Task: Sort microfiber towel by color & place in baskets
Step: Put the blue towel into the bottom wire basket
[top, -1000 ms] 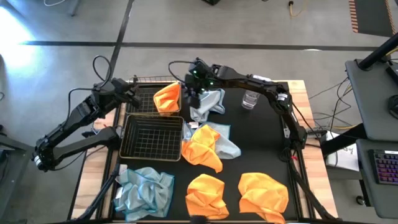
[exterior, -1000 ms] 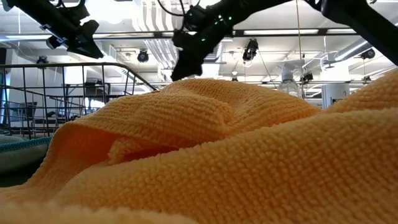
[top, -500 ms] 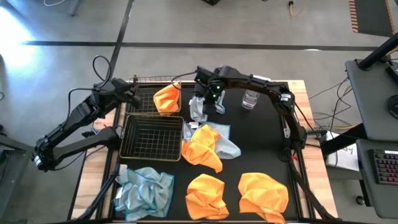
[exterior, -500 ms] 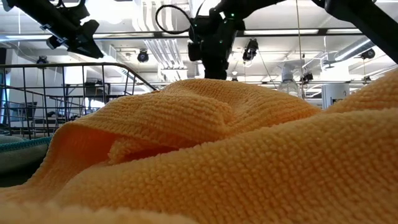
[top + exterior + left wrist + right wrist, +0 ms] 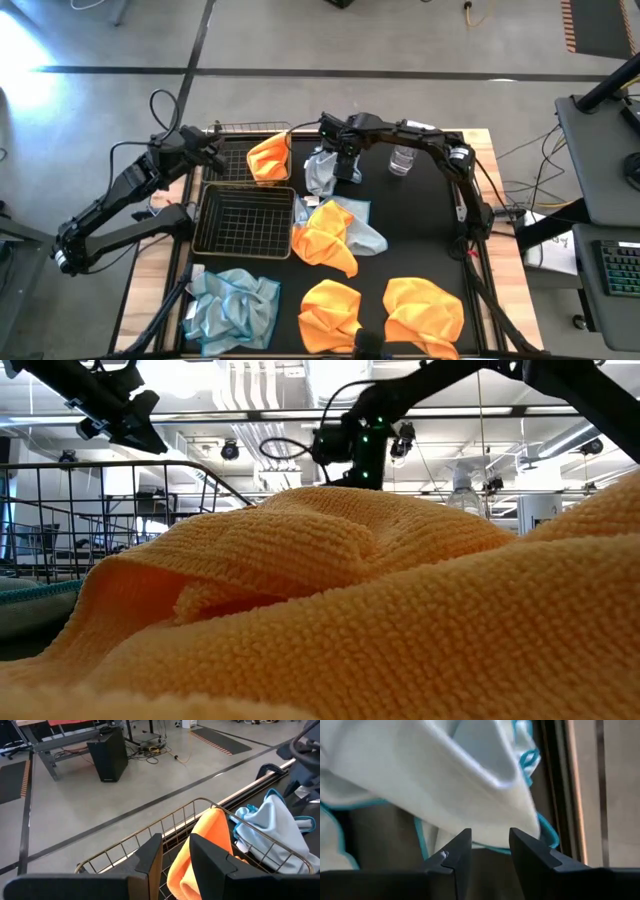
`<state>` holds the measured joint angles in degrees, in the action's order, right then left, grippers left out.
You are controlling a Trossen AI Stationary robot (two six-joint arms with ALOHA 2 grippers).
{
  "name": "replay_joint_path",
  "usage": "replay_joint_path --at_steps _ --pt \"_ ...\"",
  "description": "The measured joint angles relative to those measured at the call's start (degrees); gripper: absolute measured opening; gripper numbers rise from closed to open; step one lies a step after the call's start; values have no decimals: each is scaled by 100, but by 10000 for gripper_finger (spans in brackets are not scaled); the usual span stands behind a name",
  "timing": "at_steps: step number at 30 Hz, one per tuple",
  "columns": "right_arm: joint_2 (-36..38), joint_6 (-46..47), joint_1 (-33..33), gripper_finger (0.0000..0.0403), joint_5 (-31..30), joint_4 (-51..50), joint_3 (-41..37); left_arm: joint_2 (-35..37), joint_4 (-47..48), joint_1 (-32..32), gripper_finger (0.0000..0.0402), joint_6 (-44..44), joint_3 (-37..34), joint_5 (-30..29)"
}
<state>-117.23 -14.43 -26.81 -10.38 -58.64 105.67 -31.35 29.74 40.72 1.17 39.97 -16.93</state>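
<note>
Two slightly parted fingers of the right hand (image 5: pixel 487 851) hover above a blue-grey towel (image 5: pixel 445 780).

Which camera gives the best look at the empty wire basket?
The high view: the empty basket shows whole, from above. The low view catches only wire bars at the left, of which basket I cannot tell. Neither wrist view shows it.

Left arm: yours reaches in from the table's left side, forearm angled toward the far edge; left gripper (image 5: pixel 212 157) held aloft, its 2 fingers (image 5: pixel 150 855) parted, empty.

Right arm: arches across the far edge; right gripper (image 5: pixel 338 162) pointing down, 2 fingers (image 5: pixel 455 852) parted, empty.
</note>
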Motion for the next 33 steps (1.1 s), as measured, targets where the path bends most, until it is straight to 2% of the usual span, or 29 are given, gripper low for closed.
replay_joint_path --at_steps 8,20,33 --pt "0 -218 -10 162 -16 327 -355 0 -4 -1 84 0 0 0" --pt "0 -662 -10 164 34 560 -475 -9 -4 -1 84 2 -2 0" --pt "-2 -665 -10 164 47 801 -959 -7 33 -1 84 2 -2 0"
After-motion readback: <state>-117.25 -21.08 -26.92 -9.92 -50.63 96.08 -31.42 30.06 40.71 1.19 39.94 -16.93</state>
